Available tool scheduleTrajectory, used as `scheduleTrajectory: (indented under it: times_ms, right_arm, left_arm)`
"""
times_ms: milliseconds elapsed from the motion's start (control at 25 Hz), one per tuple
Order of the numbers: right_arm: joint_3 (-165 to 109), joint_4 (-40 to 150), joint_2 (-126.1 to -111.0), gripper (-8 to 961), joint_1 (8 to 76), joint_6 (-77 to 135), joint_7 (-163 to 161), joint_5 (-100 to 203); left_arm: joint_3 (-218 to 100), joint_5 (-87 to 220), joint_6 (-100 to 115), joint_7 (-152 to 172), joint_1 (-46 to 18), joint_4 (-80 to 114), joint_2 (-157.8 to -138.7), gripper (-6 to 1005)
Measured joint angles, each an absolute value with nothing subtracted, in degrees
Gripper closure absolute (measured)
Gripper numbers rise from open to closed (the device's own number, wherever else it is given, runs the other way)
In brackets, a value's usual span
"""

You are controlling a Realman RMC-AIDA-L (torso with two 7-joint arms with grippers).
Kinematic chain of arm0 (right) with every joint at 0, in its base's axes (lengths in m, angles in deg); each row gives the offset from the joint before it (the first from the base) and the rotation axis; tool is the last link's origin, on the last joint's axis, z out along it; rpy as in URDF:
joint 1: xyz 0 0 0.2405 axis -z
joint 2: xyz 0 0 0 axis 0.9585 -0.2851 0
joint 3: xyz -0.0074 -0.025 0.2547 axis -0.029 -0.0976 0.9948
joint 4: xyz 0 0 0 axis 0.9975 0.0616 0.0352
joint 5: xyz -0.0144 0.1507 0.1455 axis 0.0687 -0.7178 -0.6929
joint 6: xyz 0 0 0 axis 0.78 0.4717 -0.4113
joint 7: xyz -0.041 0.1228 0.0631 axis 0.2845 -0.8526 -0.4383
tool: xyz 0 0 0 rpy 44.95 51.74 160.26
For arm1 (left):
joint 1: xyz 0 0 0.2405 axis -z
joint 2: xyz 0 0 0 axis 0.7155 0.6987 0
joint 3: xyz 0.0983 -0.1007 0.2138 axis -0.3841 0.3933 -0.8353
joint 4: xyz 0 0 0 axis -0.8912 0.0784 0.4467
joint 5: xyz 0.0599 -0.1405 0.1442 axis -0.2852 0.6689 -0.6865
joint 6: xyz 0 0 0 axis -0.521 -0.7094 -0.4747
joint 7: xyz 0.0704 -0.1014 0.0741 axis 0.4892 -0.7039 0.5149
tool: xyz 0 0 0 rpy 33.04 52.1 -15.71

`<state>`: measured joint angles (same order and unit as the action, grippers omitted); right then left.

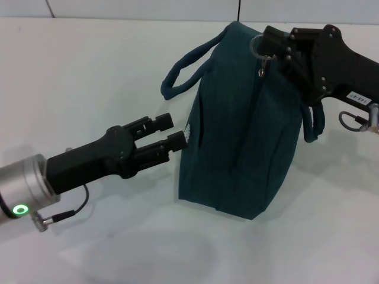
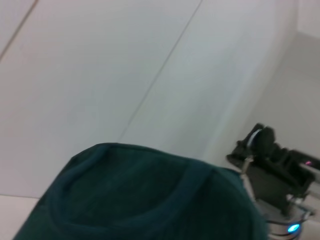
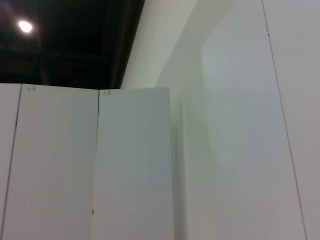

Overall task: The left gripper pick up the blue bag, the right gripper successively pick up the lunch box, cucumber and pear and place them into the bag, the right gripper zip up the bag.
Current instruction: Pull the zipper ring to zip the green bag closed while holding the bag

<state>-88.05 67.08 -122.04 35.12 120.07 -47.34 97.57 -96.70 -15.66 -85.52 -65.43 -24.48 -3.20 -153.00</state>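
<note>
Right gripper point(image 1: 265, 48) pinches zipper ring point(image 1: 260, 45) atop bag point(image 1: 237, 148); left gripper point(image 1: 173, 131), parted, touches bag's side. Right wrist view: walls and ceiling only.

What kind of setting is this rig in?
Likely a lab or test cell, not a home: a bare white table, plain white partition panels, and only the blue bag between two robot arms.

Bright, even overhead light; soft shadows on the table point(image 1: 89, 77). Left wrist view blurred. A ceiling lamp point(image 3: 25, 26) glares.
</note>
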Motion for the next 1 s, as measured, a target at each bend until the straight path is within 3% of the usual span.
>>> scheduleTrajectory:
  times_ms: [1000]
  right_arm:
    - [-88.7, 67.2, -122.03, 936, 33.3, 115.9, -46.8, 97.3]
  left_arm:
    - [-96.9, -14.7, -77.5, -51.9, -19.1, 5.6, -153.64, 262]
